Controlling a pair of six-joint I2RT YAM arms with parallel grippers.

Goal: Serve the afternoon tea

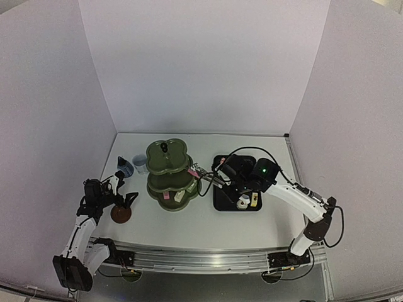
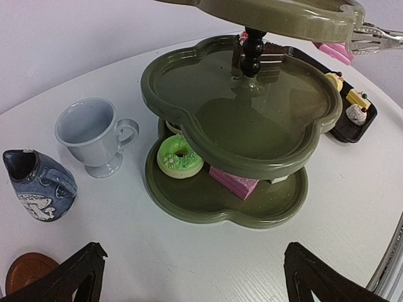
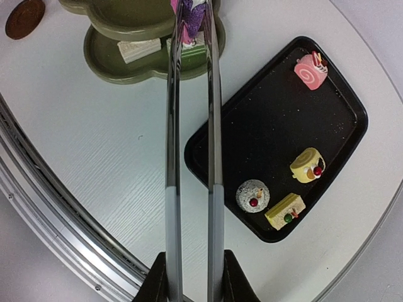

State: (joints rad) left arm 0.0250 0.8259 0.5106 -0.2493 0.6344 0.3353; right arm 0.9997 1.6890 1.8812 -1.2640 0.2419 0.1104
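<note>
At far left, our left gripper (image 2: 194, 251) hangs low over the table (image 2: 352, 189), jaws spread wide with nothing between them, near a brown coaster (image 2: 25, 270). Next come the small blue jug (image 2: 38, 185) and, just beside it, the white cup (image 2: 94, 135), both upright and apart from the dark green stand (image 2: 252, 119). On the stand's bottom tier we see a green doughnut (image 2: 179, 156), a pink slab (image 2: 233, 181) and a white slice (image 3: 140, 49). A chocolate layer cake (image 2: 264, 60) sits on the middle tier by the post. At the stand's right side the metal tongs (image 3: 214, 126) pinch a pink pastry (image 3: 189, 19). Our right gripper (image 3: 192, 277) is clamped narrow on the tongs' handles, over the black tray (image 3: 340, 126). The tray holds a pink roll (image 3: 310, 70), a yellow roll (image 3: 307, 165), a grey round cake (image 3: 252, 195) and a yellow-green square (image 3: 285, 211).
</note>
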